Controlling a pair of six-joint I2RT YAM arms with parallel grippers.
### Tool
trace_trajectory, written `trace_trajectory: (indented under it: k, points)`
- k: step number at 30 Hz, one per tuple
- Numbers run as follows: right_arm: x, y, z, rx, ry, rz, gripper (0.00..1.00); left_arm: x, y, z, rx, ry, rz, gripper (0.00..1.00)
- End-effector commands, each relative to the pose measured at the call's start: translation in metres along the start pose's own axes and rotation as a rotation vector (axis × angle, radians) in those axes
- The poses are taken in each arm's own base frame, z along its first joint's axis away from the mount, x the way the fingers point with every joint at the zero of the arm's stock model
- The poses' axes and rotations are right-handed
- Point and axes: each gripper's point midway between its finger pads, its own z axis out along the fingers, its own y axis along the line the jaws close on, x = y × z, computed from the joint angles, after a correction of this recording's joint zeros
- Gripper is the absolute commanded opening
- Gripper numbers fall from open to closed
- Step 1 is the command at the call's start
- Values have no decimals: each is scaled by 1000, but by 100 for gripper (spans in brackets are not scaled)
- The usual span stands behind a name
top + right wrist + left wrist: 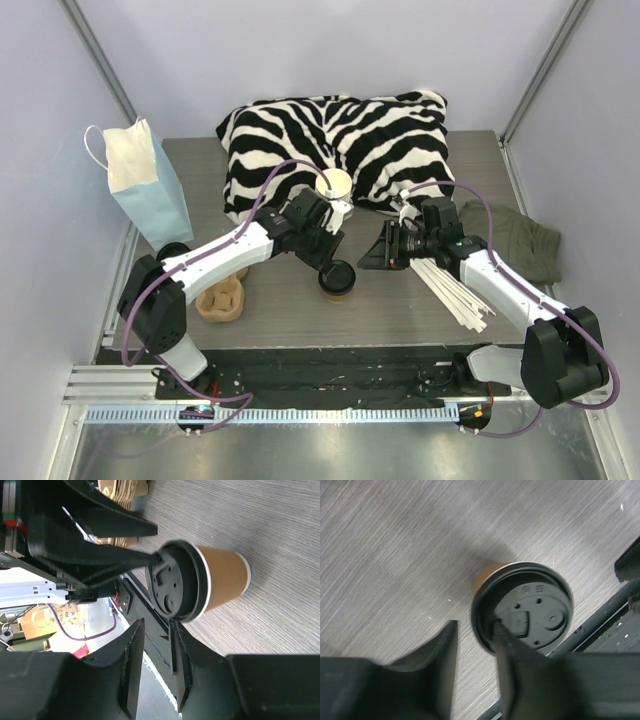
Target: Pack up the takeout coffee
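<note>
The takeout coffee (337,279), a tan paper cup with a black lid, stands upright on the grey table near the front middle. In the left wrist view the cup (525,610) lies just beyond my left gripper (474,625). That gripper is open, one fingertip (498,627) rests on the lid's rim, and nothing sits between the jaws. From the top view my left gripper (328,252) hovers over the cup. My right gripper (367,257) is to the cup's right, open and empty. In the right wrist view the cup (220,577) stands past my right gripper (156,625).
A zebra pillow (340,140) fills the back, with a stack of lidless cups (335,185) at its front edge. A light blue paper bag (145,180) stands back left. A tan cup carrier (222,298) lies front left, white sticks (450,290) and a green cloth (515,240) on the right.
</note>
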Motion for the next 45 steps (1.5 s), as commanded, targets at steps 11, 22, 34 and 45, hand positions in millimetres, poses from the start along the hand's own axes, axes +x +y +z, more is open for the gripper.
trace_trajectory:
  k: [11, 22, 34, 45]
  points:
    - [-10, 47, 2, -162, -39, -78, 27, -39, -24, -93, 303, -238, -89, 67]
    - [5, 37, 33, -189, 35, 3, 19, -33, -63, -74, 657, -243, -352, 27]
    - [31, -10, 49, -94, 116, 83, 15, -17, -47, -26, 584, -145, -480, 18]
    - [35, -41, 57, -1, 140, 119, 11, 9, -35, -3, 510, -70, -496, 14]
